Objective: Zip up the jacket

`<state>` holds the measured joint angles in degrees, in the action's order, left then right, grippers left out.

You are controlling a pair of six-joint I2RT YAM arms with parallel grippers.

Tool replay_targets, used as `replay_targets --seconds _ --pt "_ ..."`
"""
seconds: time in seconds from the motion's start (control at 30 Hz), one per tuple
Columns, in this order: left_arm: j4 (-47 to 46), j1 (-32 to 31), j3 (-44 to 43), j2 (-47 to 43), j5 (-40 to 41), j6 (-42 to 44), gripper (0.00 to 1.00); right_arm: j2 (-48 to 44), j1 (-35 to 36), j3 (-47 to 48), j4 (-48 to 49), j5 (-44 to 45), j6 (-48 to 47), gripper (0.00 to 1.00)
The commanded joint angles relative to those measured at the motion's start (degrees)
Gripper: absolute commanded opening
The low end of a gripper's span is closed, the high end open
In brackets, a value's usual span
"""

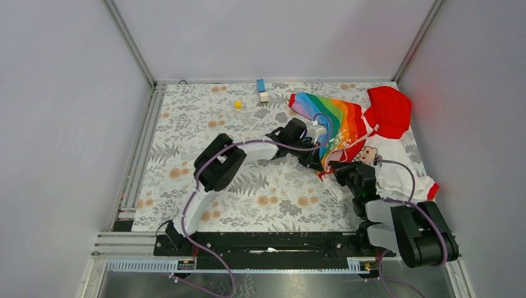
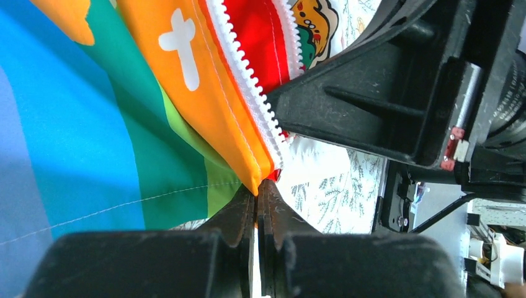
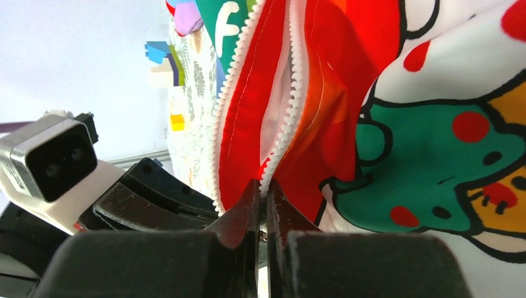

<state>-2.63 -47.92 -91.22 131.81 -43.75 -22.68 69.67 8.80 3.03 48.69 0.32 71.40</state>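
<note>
The jacket [image 1: 366,133] lies at the back right of the table, with its rainbow panel [image 1: 329,118], red hood [image 1: 391,107] and white cartoon body [image 1: 397,167]. My left gripper [image 1: 315,159] is shut on the bottom corner of the orange-edged zipper side [image 2: 248,167], fingertips pinched together [image 2: 256,187]. My right gripper [image 1: 338,169] is shut on the lower end of the other white zipper row [image 3: 282,133], beside the cartoon print [image 3: 428,143]. The two tooth rows stand apart, with red lining between them. The slider is not visible.
A blue-and-white block [image 1: 262,90] and a small yellow block [image 1: 237,104] sit at the back of the floral table cover [image 1: 248,186]. Grey walls enclose the table on three sides. The two grippers are close together at the jacket's hem.
</note>
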Motion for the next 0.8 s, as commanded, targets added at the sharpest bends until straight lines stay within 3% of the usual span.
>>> replay_targets --seconds 0.0,0.37,0.63,0.77 --pt "0.11 0.67 2.45 -4.46 0.07 4.66 0.00 0.10 0.10 1.84 7.29 -0.09 8.27 0.00" --pt "8.30 1.37 0.83 -2.36 0.59 12.13 0.00 20.55 -1.98 1.32 28.52 -8.13 16.93 0.00" --pt "10.42 2.41 -0.73 -0.18 -2.01 13.52 0.00 24.39 -1.26 8.09 7.24 -13.08 3.37 0.00" --pt "11.01 3.01 -0.83 0.56 -3.92 14.07 0.00 20.69 -0.58 14.36 -10.40 -14.12 -2.37 0.22"
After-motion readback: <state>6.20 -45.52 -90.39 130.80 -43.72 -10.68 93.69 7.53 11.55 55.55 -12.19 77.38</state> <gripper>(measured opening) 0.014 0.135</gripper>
